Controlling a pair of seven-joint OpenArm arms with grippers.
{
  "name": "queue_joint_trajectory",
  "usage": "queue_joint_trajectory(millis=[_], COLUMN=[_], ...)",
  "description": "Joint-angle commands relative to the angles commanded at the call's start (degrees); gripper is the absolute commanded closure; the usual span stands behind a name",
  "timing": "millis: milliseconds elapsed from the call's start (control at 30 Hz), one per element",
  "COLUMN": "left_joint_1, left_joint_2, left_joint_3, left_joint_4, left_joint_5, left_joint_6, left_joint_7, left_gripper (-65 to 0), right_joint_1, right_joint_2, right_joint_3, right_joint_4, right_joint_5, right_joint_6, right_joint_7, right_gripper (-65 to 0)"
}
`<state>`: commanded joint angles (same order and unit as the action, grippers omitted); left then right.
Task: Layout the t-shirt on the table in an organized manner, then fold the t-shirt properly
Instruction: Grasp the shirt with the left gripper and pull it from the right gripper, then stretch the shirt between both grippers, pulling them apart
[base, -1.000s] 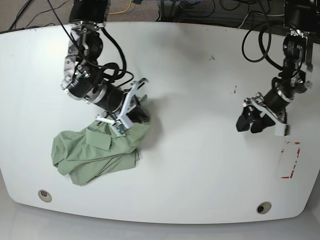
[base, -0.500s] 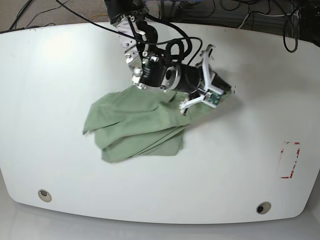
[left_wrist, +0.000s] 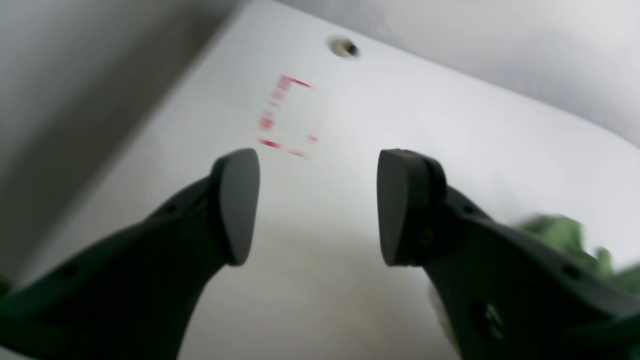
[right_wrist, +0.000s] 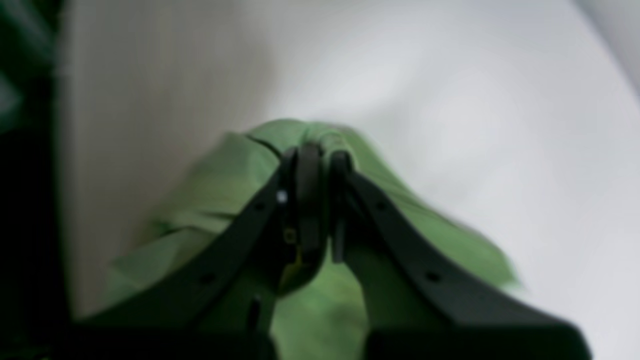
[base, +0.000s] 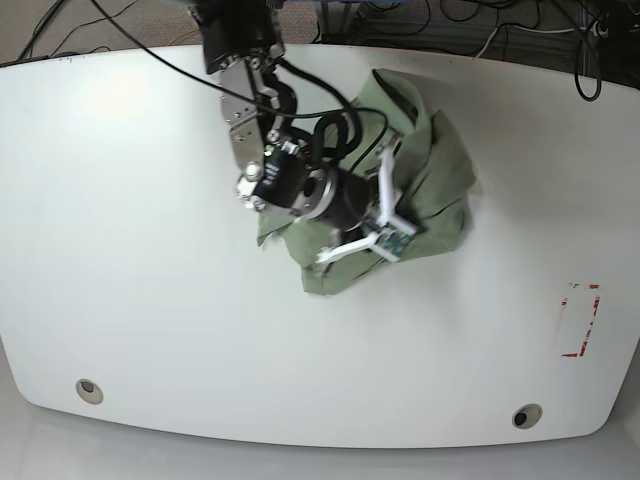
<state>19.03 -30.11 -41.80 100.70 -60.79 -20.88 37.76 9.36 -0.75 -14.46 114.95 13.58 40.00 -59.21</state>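
Observation:
The pale green t-shirt hangs bunched around my right arm over the far middle of the white table. In the right wrist view my right gripper is shut on a fold of the t-shirt, which drapes below the fingers. My left gripper is open and holds nothing, hovering above bare table. A blurred bit of the t-shirt shows at its lower right. The left arm is outside the base view.
A red tape rectangle marks the table's right side, also seen as the red tape beyond the left fingers. Round grey grommets sit near the front edge at left and right. Cables lie beyond the far edge.
My right gripper has carried the t-shirt from the front left toward the far middle, lifting and bunching it. The left arm, visible a second ago at the right, has left the base view.

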Motion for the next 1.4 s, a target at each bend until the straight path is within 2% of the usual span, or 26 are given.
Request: queue_joint_trajectory(millis=[133, 367, 567, 767, 900, 1100, 1400], left_joint_1=[-0.44, -2.46, -4.13, -4.57, -4.66, -6.68, -7.03], left_joint_2=[2.55, 4.92, 9.58, 14.59, 15.47, 15.47, 15.47], left_joint_3=[7.56, 23.56, 33.32, 35.52, 36.04, 38.68, 41.14], left_joint_4=[0.0, -0.35, -2.64, -4.66, -6.95, -9.67, -13.63], left_joint_5=[0.18, 0.35, 7.21, 14.68, 17.58, 18.29, 17.93], left_joint_6=[-0.26, 0.0, 0.0, 0.0, 0.0, 0.0, -0.18], left_joint_7=[0.0, 0.0, -0.09, -0.09, -0.09, -0.09, -0.09], left_gripper=[-34.7, -34.6, -34.7, -34.9, -35.0, -35.0, -34.9], right_joint_1=[0.09, -0.44, -0.18, -0.97, -1.85, -2.02, -2.02], right_joint_2=[3.69, 8.18, 8.53, 8.53, 8.53, 8.44, 8.18], right_joint_3=[5.19, 13.63, 21.1, 23.82, 25.23, 28.04, 28.04], right_joint_4=[0.7, 1.41, 1.41, 1.41, 1.41, 1.41, 1.49], right_joint_5=[0.0, -0.09, -0.09, -0.09, -0.09, -0.09, -0.09], right_joint_6=[0.0, 0.0, 0.0, 0.0, 0.0, 0.0, 0.0], right_joint_7=[0.0, 0.0, 0.0, 0.0, 0.0, 0.0, 0.0], right_gripper=[0.0, 0.0, 0.0, 0.0, 0.0, 0.0, 0.0])
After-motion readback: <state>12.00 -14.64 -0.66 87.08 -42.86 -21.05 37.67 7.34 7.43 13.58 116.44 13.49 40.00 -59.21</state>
